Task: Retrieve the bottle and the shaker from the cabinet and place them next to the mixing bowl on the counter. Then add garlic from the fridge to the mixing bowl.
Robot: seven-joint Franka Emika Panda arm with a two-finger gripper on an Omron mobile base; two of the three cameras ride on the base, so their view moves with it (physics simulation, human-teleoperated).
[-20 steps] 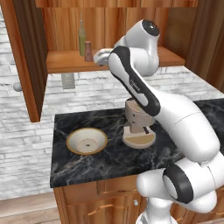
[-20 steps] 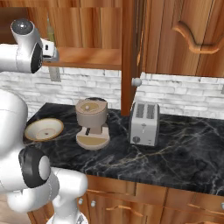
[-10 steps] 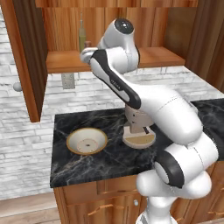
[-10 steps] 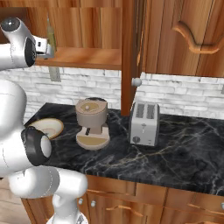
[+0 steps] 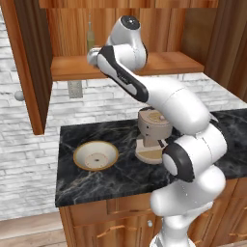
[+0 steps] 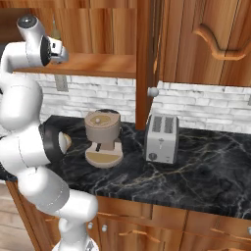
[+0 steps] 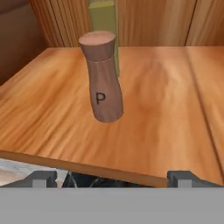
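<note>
Claw (image 7: 112,178) spread wide, level at shelf (image 7: 166,113) edge, facing shaker (image 7: 101,76).

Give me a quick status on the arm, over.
Gripper open, empty, level with the cabinet shelf edge. Shaker upright on the shelf straight ahead, bottle right behind it. Nothing in the way.

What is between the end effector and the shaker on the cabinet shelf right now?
Nothing visible. The open end effector faces the upright shaker across bare shelf. The bottle stands behind the shaker, so it blocks nothing.
</note>
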